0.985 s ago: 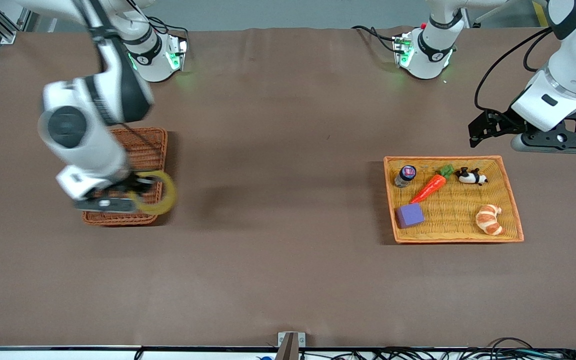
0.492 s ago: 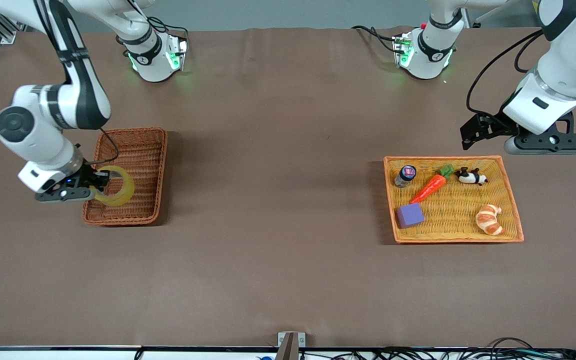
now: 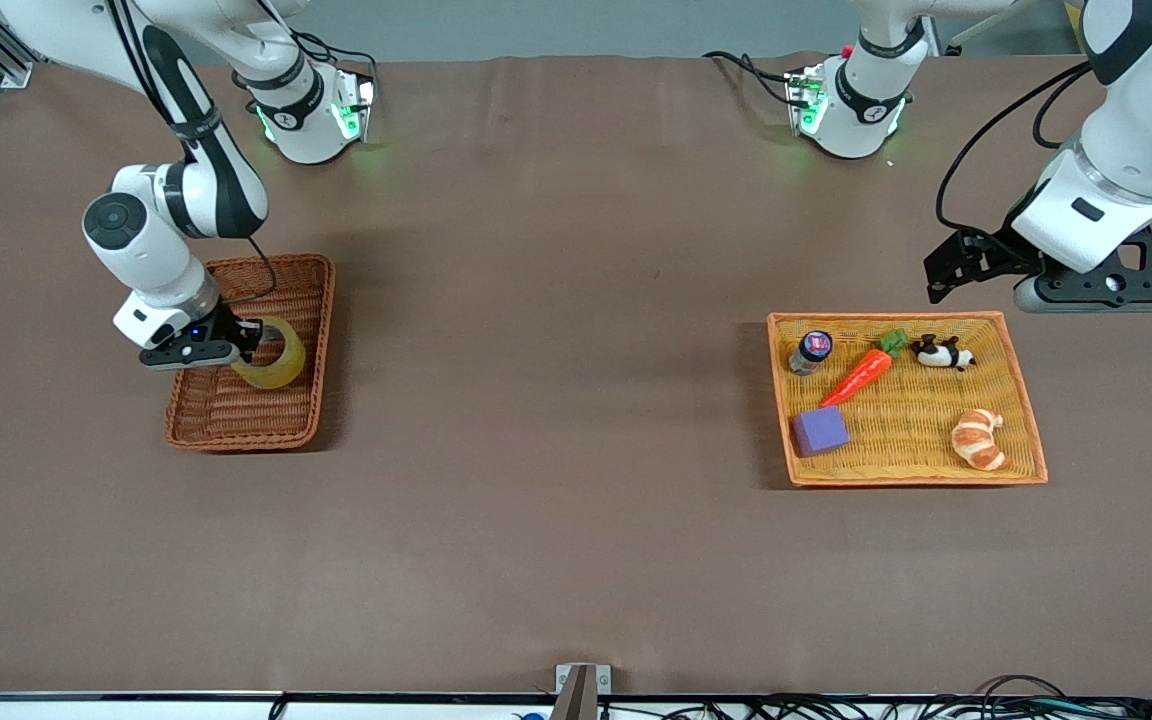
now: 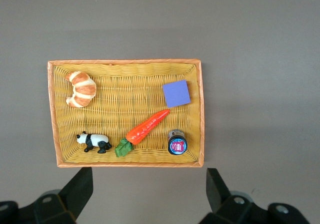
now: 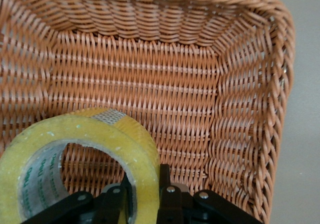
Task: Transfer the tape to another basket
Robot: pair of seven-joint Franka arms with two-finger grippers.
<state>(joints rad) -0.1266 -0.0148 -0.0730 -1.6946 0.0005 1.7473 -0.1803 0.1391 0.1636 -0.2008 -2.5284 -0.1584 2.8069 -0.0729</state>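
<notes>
My right gripper (image 3: pixel 242 342) pinches the tape (image 3: pixel 272 354) by its wall, one finger inside the grey core, holding it over the reddish-brown basket (image 3: pixel 308 300). The roll seems light, stiff and slick-faced, so that wall grip suits. My left gripper (image 3: pixel 946 275) waits open above the desk (image 3: pixel 556 400).

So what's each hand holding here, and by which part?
The right hand pinches the tape by its ring wall, over the basket. The left hand holds nothing.

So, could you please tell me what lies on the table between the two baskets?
Nothing: the front view shows only bare brown table between the basket and the yellow tray.
</notes>
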